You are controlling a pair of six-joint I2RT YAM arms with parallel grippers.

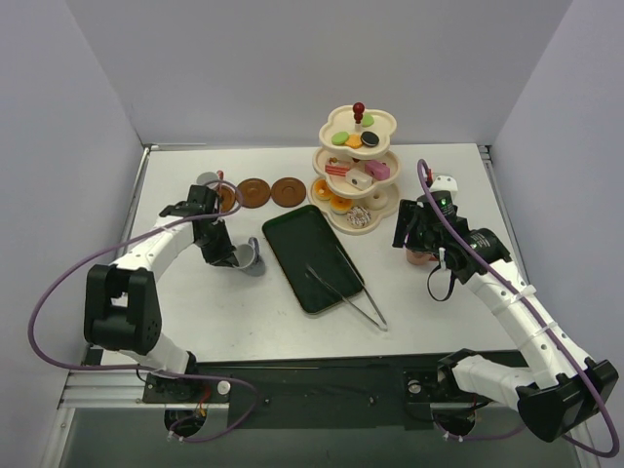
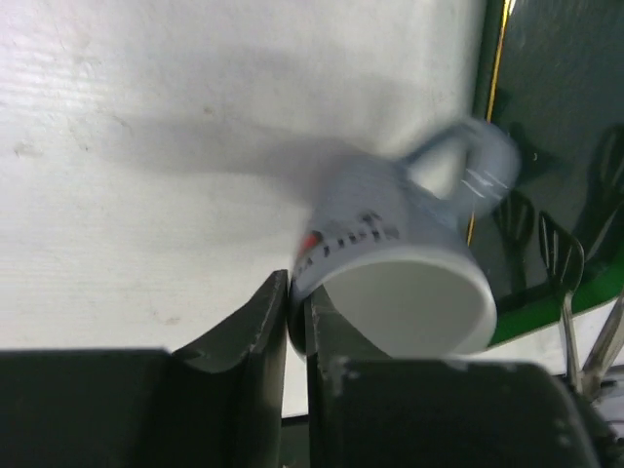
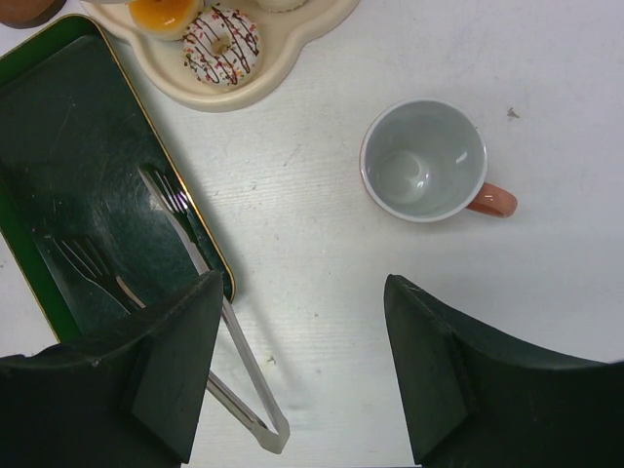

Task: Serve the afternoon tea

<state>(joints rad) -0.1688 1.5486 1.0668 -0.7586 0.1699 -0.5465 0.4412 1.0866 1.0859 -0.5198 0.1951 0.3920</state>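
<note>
**Left tool (image 2: 295, 314) pinching a tilted grey cup (image 2: 390, 263)**

Left of centre in the overhead view, the left tool is gripping the grey cup by its rim, just beside the green tray (image 1: 292, 244). At centre right, the right tool (image 3: 302, 292) is hanging spread wide above a pink cup (image 3: 424, 161), which is standing upright on the bench (image 1: 439, 312). Farther back, three brown saucers (image 1: 253, 192) are lying left of the three-tier stand (image 1: 388, 124), which is carrying sweets (image 1: 357, 216).

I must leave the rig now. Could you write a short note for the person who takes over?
Left gripper: shut on the rim of the grey cup, tilted, beside the tray.
Right gripper: open above the pink cup, which stands upright on the table.
Done: sweets are on the stand.
Left: these two cups are not on saucers; three saucers lie bare.
</note>
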